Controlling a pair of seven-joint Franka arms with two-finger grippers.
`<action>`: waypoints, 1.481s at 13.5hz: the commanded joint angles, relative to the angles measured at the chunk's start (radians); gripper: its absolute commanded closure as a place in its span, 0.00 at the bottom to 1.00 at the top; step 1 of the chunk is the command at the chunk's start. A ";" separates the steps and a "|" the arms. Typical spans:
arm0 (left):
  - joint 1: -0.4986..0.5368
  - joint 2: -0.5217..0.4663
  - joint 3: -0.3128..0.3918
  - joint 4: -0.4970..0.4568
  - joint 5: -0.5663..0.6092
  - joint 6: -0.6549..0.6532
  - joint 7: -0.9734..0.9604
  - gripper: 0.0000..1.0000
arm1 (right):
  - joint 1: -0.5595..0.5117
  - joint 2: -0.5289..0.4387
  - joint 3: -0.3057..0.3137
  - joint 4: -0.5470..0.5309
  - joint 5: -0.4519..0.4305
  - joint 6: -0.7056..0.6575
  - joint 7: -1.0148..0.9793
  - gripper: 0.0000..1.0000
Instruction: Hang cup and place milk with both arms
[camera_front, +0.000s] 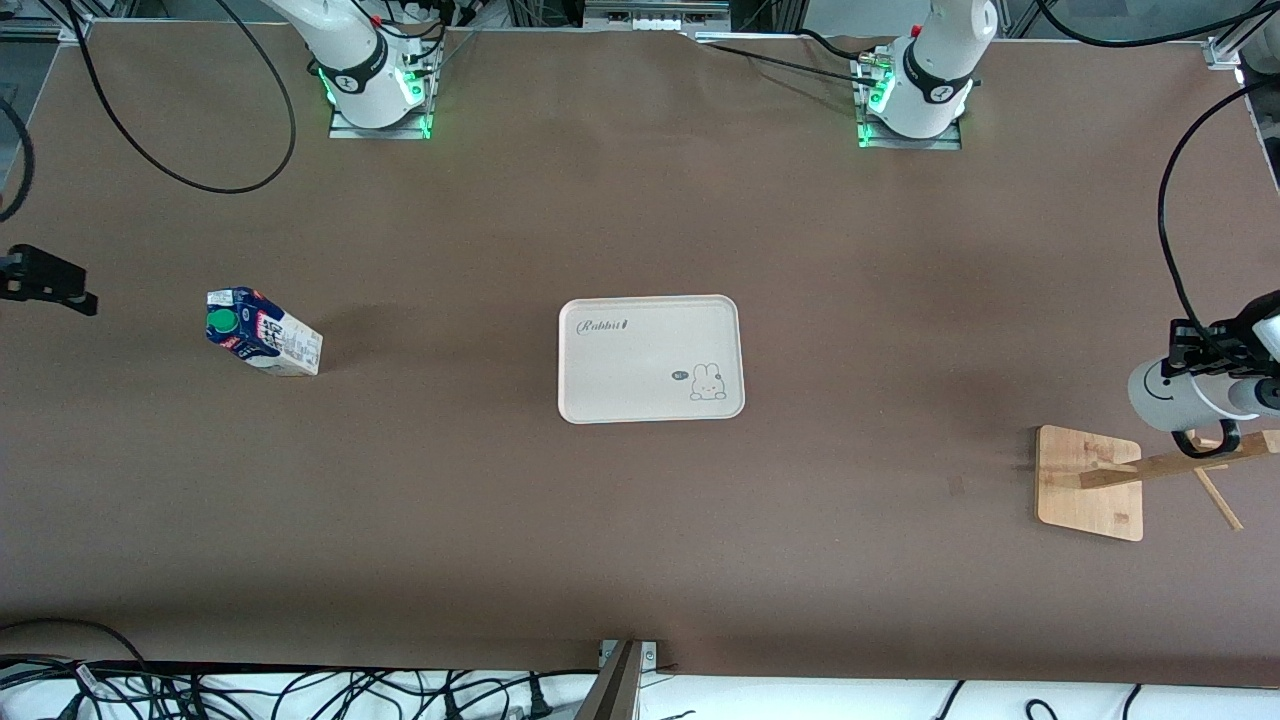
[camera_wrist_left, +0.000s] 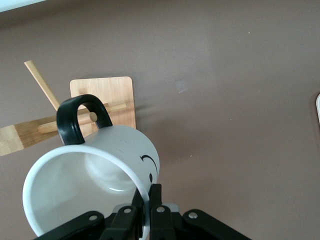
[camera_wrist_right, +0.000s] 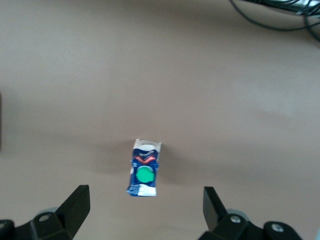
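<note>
1. 2 arms were busy: left gripper (camera_wrist_left: 146, 212) pinched the cup (camera_wrist_left: 95, 175) by its rim, over the wooden rack (camera_front: 1100, 480).
2. Hanging step; next, I judged, handle (camera_wrist_left: 80, 117) onto peg.
3. Right gripper (camera_wrist_right: 145, 205) hung open over the milk (camera_front: 262, 332), which stood toward the right arm's end.

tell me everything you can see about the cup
The cup is a small white mug, glossy like ceramic, with a black loop handle and a black smiley drawn on its side. It is about upright in the air, its mouth toward the left wrist camera and empty. The left gripper is shut on its rim. It hangs over the wooden rack at the left arm's end of the table, handle close to a peg, not clearly hooked on.
</note>
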 joint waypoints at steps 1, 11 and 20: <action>0.011 0.016 -0.008 0.016 0.019 -0.011 0.028 1.00 | -0.163 -0.099 0.215 -0.087 -0.046 -0.005 0.002 0.00; 0.048 0.041 -0.008 0.004 0.009 -0.016 -0.014 0.00 | -0.158 -0.085 0.197 -0.039 -0.135 -0.146 0.038 0.00; 0.036 0.007 -0.085 0.005 0.014 -0.099 -0.146 0.00 | -0.146 -0.058 0.200 -0.033 -0.097 -0.278 0.010 0.00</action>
